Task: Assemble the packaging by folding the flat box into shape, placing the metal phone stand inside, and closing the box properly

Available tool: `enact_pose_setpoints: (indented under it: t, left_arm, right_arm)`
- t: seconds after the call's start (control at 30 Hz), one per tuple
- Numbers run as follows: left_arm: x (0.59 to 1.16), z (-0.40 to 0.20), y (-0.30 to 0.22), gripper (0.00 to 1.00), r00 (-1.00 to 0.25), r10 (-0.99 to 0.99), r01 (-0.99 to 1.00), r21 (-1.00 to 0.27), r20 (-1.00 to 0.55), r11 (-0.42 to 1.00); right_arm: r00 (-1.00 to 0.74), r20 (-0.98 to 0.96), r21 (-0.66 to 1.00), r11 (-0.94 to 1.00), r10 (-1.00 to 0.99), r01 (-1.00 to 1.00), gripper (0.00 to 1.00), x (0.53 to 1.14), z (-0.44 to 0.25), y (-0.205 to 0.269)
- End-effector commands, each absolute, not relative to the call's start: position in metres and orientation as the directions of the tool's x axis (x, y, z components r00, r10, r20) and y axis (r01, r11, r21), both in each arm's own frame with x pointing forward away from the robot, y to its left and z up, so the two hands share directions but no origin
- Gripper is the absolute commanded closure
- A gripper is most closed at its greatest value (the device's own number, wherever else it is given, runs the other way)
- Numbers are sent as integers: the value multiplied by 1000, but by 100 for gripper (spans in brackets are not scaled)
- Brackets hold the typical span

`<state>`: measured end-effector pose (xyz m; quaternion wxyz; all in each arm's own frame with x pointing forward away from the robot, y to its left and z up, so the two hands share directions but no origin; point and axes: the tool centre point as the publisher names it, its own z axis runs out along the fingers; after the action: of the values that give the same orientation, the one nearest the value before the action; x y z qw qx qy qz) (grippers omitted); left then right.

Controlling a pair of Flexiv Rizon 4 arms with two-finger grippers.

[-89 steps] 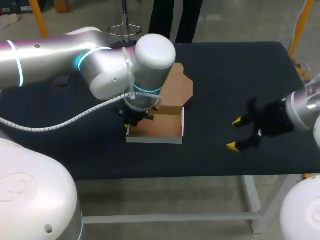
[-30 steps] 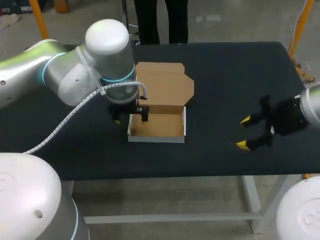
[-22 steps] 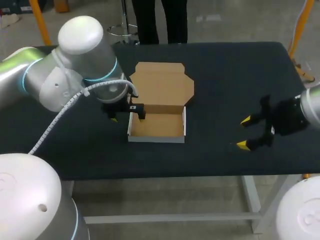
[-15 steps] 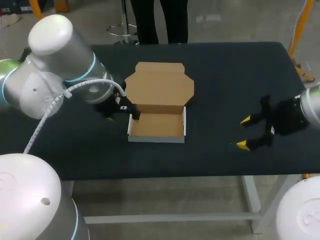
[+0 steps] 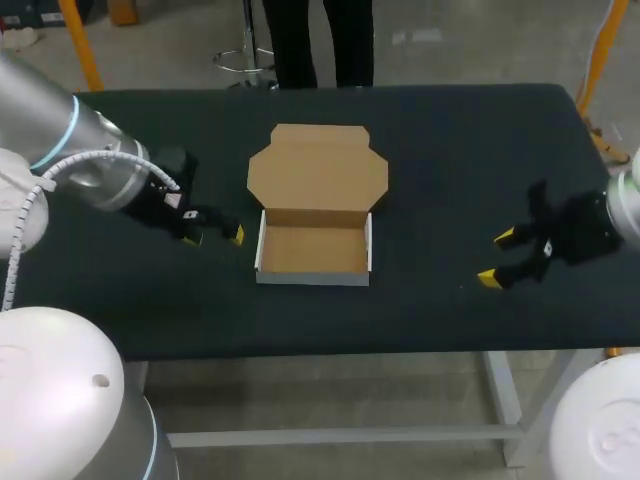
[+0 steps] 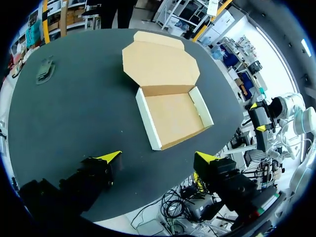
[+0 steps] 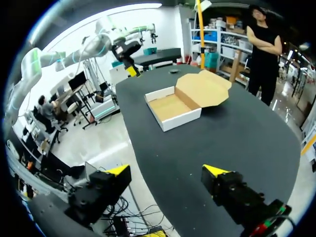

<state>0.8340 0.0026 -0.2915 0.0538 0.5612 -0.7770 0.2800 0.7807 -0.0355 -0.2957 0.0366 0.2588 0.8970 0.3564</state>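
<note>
The brown cardboard box [image 5: 313,250] stands as a shallow white-walled tray in the middle of the table, its lid [image 5: 318,175] lying open and flat behind it. The tray is empty. My left gripper [image 5: 203,236] hovers open just left of the tray, touching nothing. In the left wrist view the box [image 6: 173,116] lies ahead of my left gripper [image 6: 158,158], and a dark metal phone stand [image 6: 44,74] rests far off at the table's back left. My right gripper [image 5: 484,258] is open well to the right of the box. The right wrist view has the box [image 7: 173,108] far ahead of the gripper [image 7: 167,171].
The black table [image 5: 450,150] is bare between the box and my right gripper. The front edge runs close below the tray. My left arm's thick links reach in over the table's left part.
My left arm has pulled away leftward from the tray's left wall, leaving the box uncovered. The right gripper shifted slightly up and right. The box stayed put.
</note>
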Motion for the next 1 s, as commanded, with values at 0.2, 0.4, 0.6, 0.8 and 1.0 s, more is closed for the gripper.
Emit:
enact_pose_setpoints:
  t: [0.2,0.4,0.6,0.8,1.0]
  left_arm:
    - [811,-264,36,0,-296,-873,-926,-341,387,162]
    - [801,-249,49,0,-243,-906,-945,-295,346,141]
    - [794,-235,58,0,-207,-924,-959,-254,322,127]
    - [788,-222,64,0,-175,-937,-971,-208,303,115]
    - [786,-210,69,0,-148,-942,-976,-201,301,89]
  right_arm:
    - [-749,127,583,562,651,587,0,766,-276,-47]
    - [-687,160,563,506,708,653,0,761,-268,-59]
    - [-628,192,541,453,754,709,0,756,-259,-68]
    - [-581,205,522,414,788,746,0,752,-248,-75]
    - [-539,230,503,376,810,778,0,754,-241,-83]
